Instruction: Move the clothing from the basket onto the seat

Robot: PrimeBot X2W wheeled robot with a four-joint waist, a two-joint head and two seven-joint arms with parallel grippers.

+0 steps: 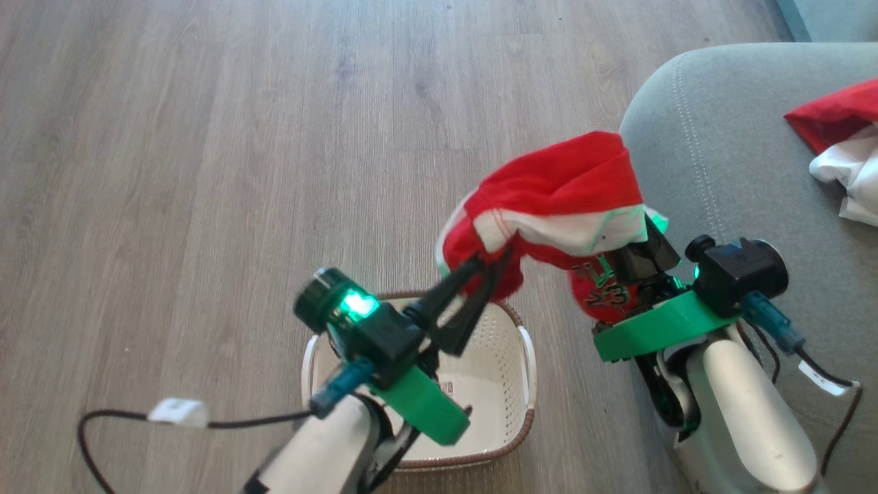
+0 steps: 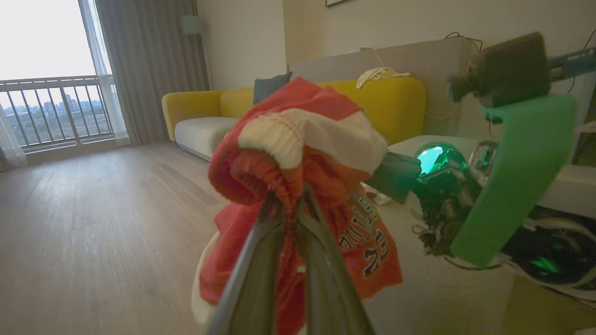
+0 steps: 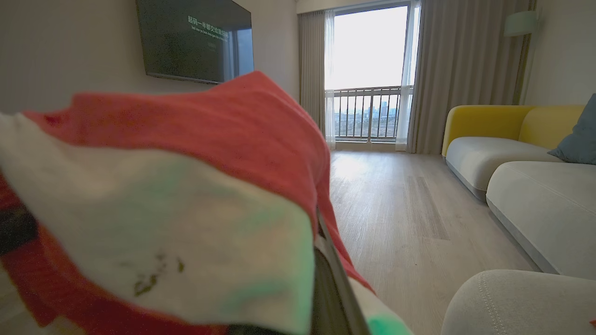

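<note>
Clothing (image 1: 562,185) hangs pinched in left jaws, draped over right jaws.

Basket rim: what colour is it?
The rim is brown with a woven look, on the cream-white basket. The head view shows it best.

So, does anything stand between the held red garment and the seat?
Nothing visible. The left gripper and right gripper hold the red garment up beside the seat, clear of the basket. The seat's near edge is bare; another garment lies farther along it.
</note>
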